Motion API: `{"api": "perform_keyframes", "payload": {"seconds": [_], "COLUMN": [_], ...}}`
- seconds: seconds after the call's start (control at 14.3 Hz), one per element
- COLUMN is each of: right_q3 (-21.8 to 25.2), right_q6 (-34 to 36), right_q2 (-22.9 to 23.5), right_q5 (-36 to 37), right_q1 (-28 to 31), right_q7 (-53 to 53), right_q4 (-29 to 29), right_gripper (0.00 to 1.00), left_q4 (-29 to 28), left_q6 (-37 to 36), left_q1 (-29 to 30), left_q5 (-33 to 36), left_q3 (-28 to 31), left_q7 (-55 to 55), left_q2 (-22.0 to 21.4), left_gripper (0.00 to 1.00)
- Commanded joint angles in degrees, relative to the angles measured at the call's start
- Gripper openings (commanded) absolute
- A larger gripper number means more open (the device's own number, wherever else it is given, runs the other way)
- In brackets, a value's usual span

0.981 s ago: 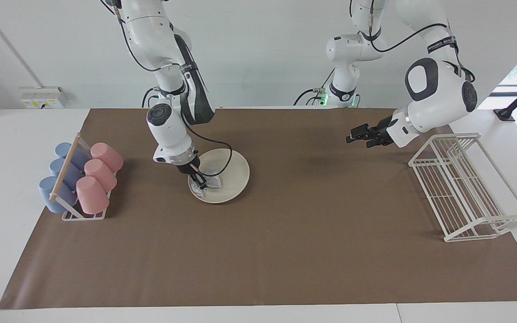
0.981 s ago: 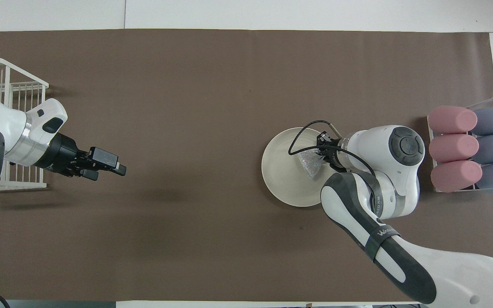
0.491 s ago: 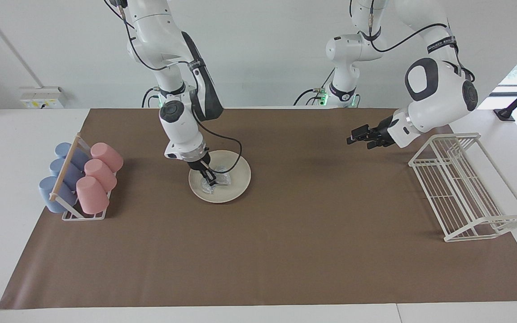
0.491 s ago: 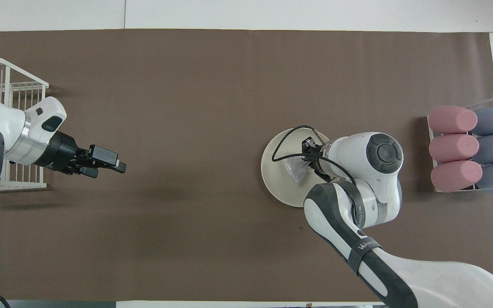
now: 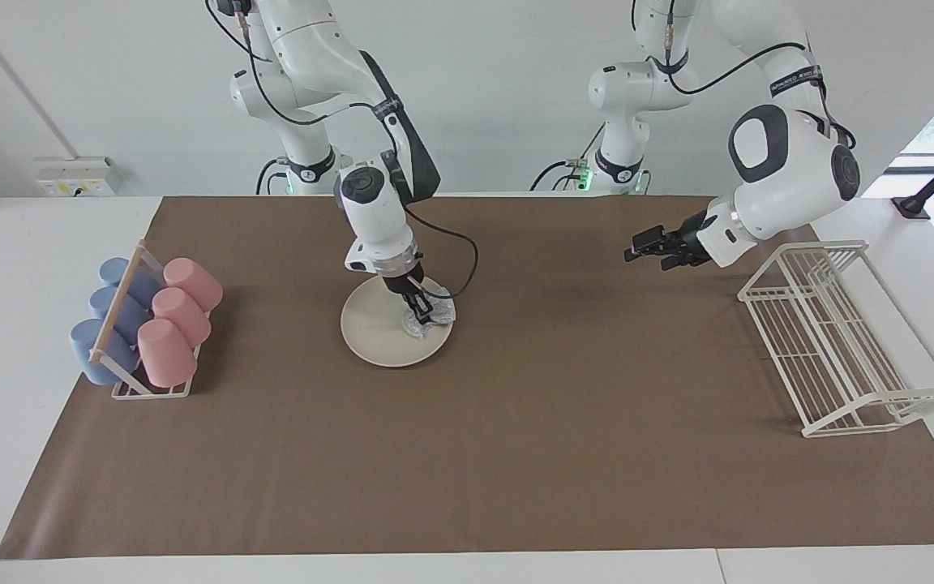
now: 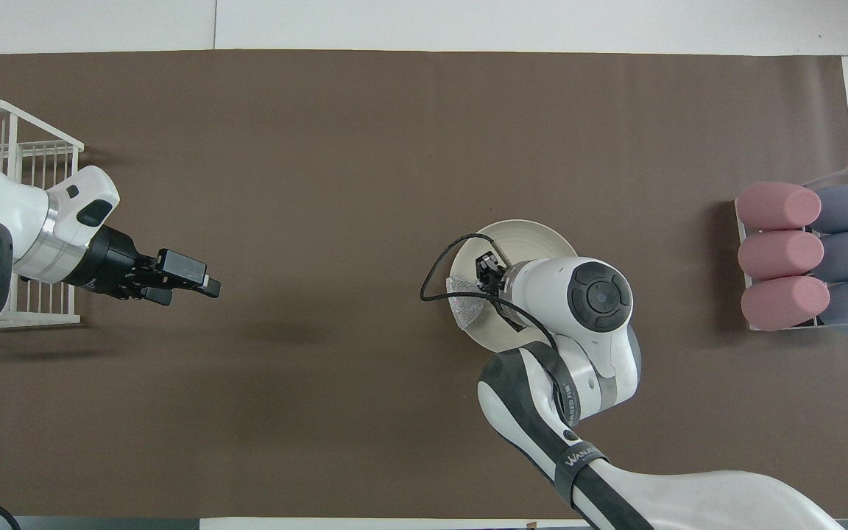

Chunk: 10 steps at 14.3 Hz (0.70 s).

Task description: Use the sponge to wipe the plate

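Facing view, sweeping across from the right arm's end of the table: cup rack (image 5: 143, 328) with blue and pink cups (image 5: 165, 351) lying in it, well apart from the action. Next, the plate (image 5: 378, 332) flat on the brown mat (image 5: 467, 454), roughly mid-table toward the right arm's end. Right gripper (image 5: 418, 312) is down on it, fingers pinched on the sponge (image 5: 428, 323), pressing the silvery wad onto the plate at the edge that faces the left arm's end. In the overhead view the sponge (image 6: 466, 309) overlaps the rim there and the wrist covers much of the plate (image 6: 523, 230). Judgement: mid-wipe, stroke at the end of its travel. Further along, the left gripper (image 5: 645, 243) hangs in the air over bare mat, beside the white wire rack (image 5: 840, 341), waiting; its fingers are spread. Risks: nothing holds the plate, so sideways drag from the sponge could slide it across the mat or spin it. Sponge sits at the rim, so pushing further outward could run it off onto the mat, or load the rim and tip the opposite edge up. The wad is soft and irregular, so it could bunch up or work out of the pinch under friction. Gripper cable loops low over the plate near the sponge and could snag.
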<state>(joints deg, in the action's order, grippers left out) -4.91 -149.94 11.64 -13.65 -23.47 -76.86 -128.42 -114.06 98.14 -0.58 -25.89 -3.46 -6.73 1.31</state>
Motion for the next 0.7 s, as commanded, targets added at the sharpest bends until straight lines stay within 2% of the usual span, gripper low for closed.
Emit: {"api": "perform_keyframes", "payload": {"seconds": [0.0, 0.14, 0.35, 0.42, 0.63], "right_q3": [-0.3, -0.3, -0.2, -0.2, -0.1], "right_q6": [-1.0, 3.0, 10.4, 13.4, 26.2], "right_q2": [3.4, 3.1, 3.6, 3.6, 5.3], "right_q5": [0.0, -0.1, 0.0, 0.1, 1.3], "right_q1": [0.5, 0.4, -1.7, -1.8, -1.9], "right_q7": [-3.6, -9.7, -21.3, -24.0, -31.4], "right_q4": [0.3, 4.5, 14.2, 17.2, 30.2], "right_gripper": [0.00, 0.00, 0.00, 0.00, 0.00], "left_q4": [-0.6, -0.6, -0.8, -0.7, -1.2], "left_q6": [1.1, 1.1, 1.7, 1.8, 1.9], "left_q1": [-0.8, -0.8, -0.7, -0.7, -0.2], "left_q5": [1.4, 1.4, 0.6, -1.2, -13.8], "left_q3": [0.4, 0.4, 0.0, 0.0, 0.0], "left_q7": [1.1, 1.2, 1.1, 1.1, -0.4], "left_q2": [-1.0, -1.0, -1.0, -1.0, -1.0], "left_gripper": [1.00, 1.00, 1.00, 1.00, 1.00]}}
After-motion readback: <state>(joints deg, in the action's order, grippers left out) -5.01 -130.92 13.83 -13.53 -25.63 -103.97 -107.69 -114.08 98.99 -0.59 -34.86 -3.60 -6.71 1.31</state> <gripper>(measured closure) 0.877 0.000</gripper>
